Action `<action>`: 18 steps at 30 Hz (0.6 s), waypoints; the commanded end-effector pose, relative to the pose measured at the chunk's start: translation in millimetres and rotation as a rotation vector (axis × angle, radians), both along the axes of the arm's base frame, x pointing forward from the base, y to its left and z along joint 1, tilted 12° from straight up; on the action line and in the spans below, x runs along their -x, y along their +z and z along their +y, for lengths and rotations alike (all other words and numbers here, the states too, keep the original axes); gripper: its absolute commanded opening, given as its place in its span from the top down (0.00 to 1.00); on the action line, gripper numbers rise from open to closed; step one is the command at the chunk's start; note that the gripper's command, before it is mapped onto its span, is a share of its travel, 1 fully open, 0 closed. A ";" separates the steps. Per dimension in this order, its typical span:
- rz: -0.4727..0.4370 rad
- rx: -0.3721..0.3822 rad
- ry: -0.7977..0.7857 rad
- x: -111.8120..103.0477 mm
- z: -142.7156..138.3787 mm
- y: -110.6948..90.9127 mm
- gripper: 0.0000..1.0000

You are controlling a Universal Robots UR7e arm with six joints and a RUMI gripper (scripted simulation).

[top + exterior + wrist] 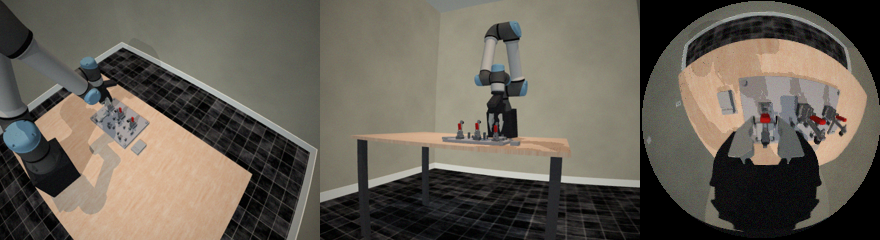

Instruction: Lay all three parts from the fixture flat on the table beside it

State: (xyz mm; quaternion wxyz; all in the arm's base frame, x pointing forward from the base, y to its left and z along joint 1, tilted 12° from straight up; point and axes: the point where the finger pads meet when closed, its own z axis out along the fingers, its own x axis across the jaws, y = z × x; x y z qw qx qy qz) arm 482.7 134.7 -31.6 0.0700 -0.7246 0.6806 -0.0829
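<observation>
The grey fixture plate (117, 141) (475, 141) (752, 85) carries three toggle clamps with red handles. A pale flat part (101, 117) appears to sit in the fixture at its robot-side corner. One grey part (138, 146) lies flat on the table off one short end. Another grey part (515, 143) (726, 102) lies flat off the opposite end, hidden behind the arm in the top view. My gripper (108, 103) (496, 128) (765, 116) is partly open at the end clamp, its fingers apart on both sides of that clamp's red handle (495, 128) (765, 118).
The middle clamp's red handle (120, 110) (476, 126) (817, 120) and the far clamp's red handle (132, 119) (459, 126) (841, 118) stand beside the gripper. Several small pins and blocks rise from the plate. The robot base stands on the table (180, 180) (397, 138).
</observation>
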 end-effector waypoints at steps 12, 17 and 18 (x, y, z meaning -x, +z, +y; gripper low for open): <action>-0.002 0.000 -0.001 0.8 -0.4 8.4 0.72; -0.004 0.000 -0.001 1.6 -0.2 18.5 0.72; -0.004 0.000 -0.001 2.3 -0.1 22.3 0.72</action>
